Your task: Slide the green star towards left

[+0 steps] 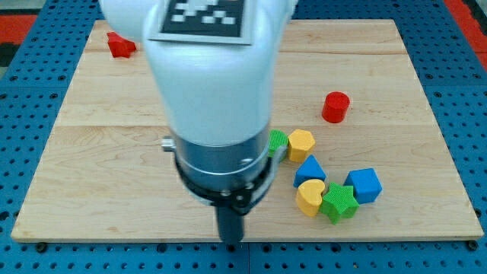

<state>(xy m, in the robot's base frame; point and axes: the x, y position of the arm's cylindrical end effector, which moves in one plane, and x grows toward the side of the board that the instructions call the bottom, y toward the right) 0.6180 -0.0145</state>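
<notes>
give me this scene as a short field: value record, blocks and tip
board: wooden board
green star: lower right cluster, touching yellow heart and blue cube
other cluster blocks: blue block, yellow block, green block partly hidden by arm
red blocks: cylinder right; one top left
my tip: near bottom edge, left of the cluster, touching no block
</notes>
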